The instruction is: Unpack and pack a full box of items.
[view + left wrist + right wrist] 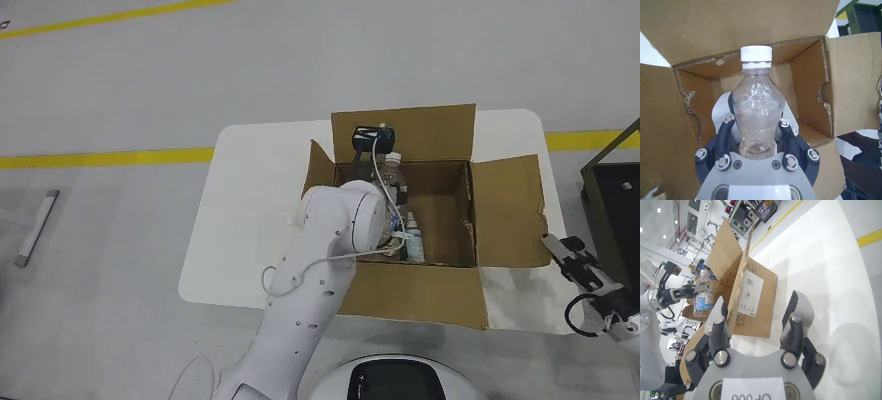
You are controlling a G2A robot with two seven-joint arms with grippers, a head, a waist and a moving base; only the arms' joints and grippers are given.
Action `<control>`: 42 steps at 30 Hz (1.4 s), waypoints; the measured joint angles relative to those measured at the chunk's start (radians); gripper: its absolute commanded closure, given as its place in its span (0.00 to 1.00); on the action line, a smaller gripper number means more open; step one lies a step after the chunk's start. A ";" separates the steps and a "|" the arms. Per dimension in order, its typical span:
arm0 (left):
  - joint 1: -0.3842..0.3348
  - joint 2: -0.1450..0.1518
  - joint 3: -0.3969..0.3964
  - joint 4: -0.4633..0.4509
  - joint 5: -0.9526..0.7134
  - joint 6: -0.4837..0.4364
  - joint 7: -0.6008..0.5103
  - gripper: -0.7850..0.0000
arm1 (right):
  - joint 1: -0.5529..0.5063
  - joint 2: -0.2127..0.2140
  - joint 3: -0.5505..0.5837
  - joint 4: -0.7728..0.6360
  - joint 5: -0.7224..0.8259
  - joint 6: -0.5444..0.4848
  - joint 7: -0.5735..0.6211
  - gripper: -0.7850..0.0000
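One clear bottle (757, 91) clamped in the left hand (757, 113) over the box (806, 91); right hand (759, 302) spread open beside it.

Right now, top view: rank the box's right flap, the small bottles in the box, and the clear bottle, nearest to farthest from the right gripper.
1. Right flap, just beside the right gripper.
2. Small bottles, inside the box, near the middle.
3. Clear bottle, held over the far-left corner.

Looking straight down on the box (510, 205) from overhead; peering closely into it from the left wrist; facing its outer wall from the right.
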 measured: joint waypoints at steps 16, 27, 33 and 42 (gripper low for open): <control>-0.013 0.032 -0.214 -0.325 0.169 -0.029 -0.025 1.00 | -0.046 0.000 0.145 -0.165 0.022 -0.016 -0.001 0.00; -0.001 0.062 -0.356 -0.280 0.433 -0.121 -0.053 1.00 | -0.022 -0.002 0.070 -0.195 -0.013 -0.006 0.018 0.00; 0.034 0.074 -0.421 -0.231 0.495 -0.181 -0.084 1.00 | -0.013 -0.004 0.051 -0.180 -0.021 -0.006 0.020 0.00; 0.123 0.080 -0.436 -0.157 0.479 -0.234 -0.149 1.00 | 0.003 -0.003 0.049 -0.174 -0.022 -0.001 0.033 0.00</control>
